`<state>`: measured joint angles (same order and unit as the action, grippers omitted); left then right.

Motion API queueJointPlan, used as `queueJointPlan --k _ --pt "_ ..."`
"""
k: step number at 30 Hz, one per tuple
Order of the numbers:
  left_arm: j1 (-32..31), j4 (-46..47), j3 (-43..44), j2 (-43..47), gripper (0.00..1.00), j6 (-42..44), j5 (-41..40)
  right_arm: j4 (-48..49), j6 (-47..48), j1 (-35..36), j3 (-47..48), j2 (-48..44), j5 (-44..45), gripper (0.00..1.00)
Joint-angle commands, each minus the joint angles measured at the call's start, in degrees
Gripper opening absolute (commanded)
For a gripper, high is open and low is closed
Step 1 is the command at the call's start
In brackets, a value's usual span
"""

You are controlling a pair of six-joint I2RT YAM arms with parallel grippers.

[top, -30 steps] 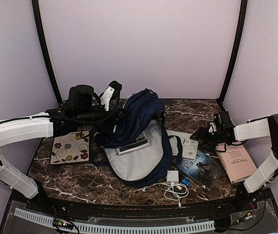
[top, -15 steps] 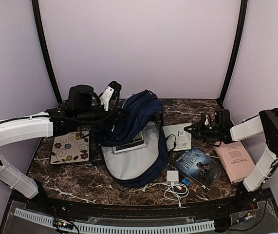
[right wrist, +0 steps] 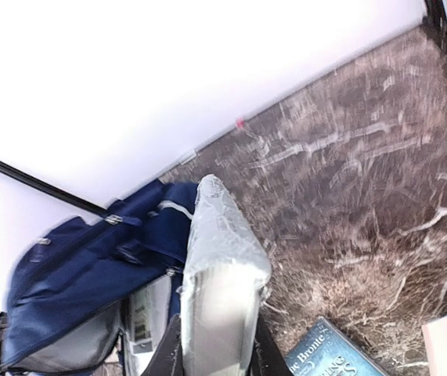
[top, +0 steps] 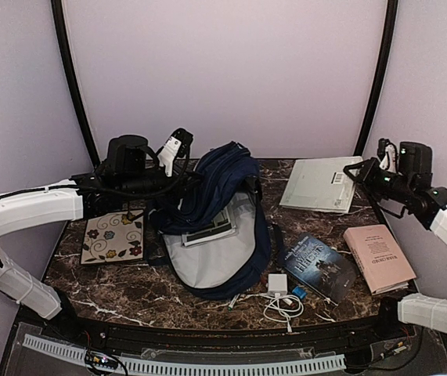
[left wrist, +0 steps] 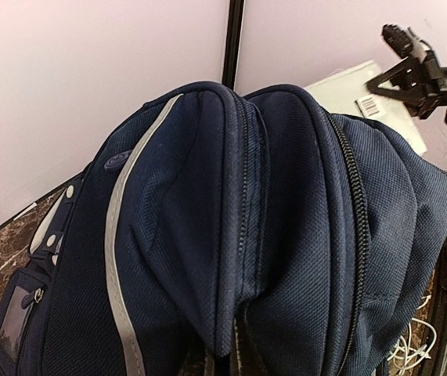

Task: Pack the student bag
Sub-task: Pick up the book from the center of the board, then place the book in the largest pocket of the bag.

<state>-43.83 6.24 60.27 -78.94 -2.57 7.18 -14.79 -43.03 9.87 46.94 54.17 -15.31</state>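
A: Found the student bag (top: 215, 211) where?
B: Dead centre of the marble worktop (top: 129, 286), lying open, navy shell hauled up toward 12 o'clock, grey lining bared toward 6. Noticed a pale flat item (top: 207, 229) tucked in the opening.
A: And caught the left end effector (top: 189, 178) at what?
B: At 10 o'clock of the bag, pinched narrow on its upper fabric, holding that fabric raised. Saw navy cloth bunched right against the lens in the wrist view.
A: Placed the right end effector (top: 356, 171) where?
B: Out at 2 o'clock, up off the worktop, clamped on the edge of a flat grey case (top: 317, 184) with a barcode label, tilted and apart from the bag.
A: Logged anything else?
B: A flowered card (top: 113, 236) at 9 o'clock, just beside the bag. A white charger (top: 278, 282) with a coiled cable at 5 o'clock, just beside the bag's hem. A dark paperback (top: 321, 268) at 4 o'clock, and a pink book (top: 378, 257) past it, nearer 3 o'clock.
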Motion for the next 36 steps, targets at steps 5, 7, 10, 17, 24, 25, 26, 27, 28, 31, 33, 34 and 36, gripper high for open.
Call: queueJointPlan --k 5,7,10,17,24,25,26,27,28,31,33,34,36 --pt "0.9 7.9 2.3 4.1 0.0 1.6 -1.8 -7.7 -4.2 2.1 2.4 -12.8 -15.8 0.0" --pt "0.9 7.9 2.4 4.1 0.0 1.7 -1.9 -4.4 -7.8 4.4 0.7 -14.9 -18.1 0.0" --pt "0.9 7.9 2.4 4.0 0.0 1.7 -1.8 3.4 -15.0 9.4 -4.9 -16.8 -17.8 0.0" --pt "0.9 7.8 2.4 3.9 0.0 1.7 -1.3 35.2 -25.4 27.1 -16.5 -4.4 -3.5 0.0" --pt "0.9 8.1 2.2 4.3 0.0 1.4 -0.4 53.2 -25.1 34.1 -5.5 20.4 1.9 0.0" --pt "0.9 8.2 2.2 4.4 0.0 1.3 -0.2 55.4 -26.2 34.1 -5.3 22.3 3.5 0.0" --pt "0.9 8.2 2.2 4.4 0.0 1.2 -0.1 57.5 -27.3 34.1 -5.3 23.5 5.4 0.0" --pt "0.9 8.2 2.1 4.4 0.0 1.1 0.1 58.4 -28.0 34.1 -5.1 24.5 7.7 0.0" --pt "0.9 8.3 2.1 4.4 0.0 1.0 0.3 59.0 -28.5 34.1 -4.9 25.3 11.0 0.0" --pt "0.9 8.5 2.1 4.1 0.0 0.1 1.4 60.1 -28.9 34.5 -3.8 28.0 19.9 0.0" --pt "0.9 8.6 2.0 3.7 0.0 -0.8 2.6 62.7 -30.3 35.7 -3.6 29.9 29.0 0.0" --pt "0.9 8.8 2.0 3.4 0.0 -1.0 3.0 64.7 -30.6 36.9 -3.6 30.9 34.8 0.0" --pt "0.9 8.7 2.1 2.9 0.0 -1.2 3.4 68.1 -28.6 40.2 -2.5 33.7 46.0 0.0"
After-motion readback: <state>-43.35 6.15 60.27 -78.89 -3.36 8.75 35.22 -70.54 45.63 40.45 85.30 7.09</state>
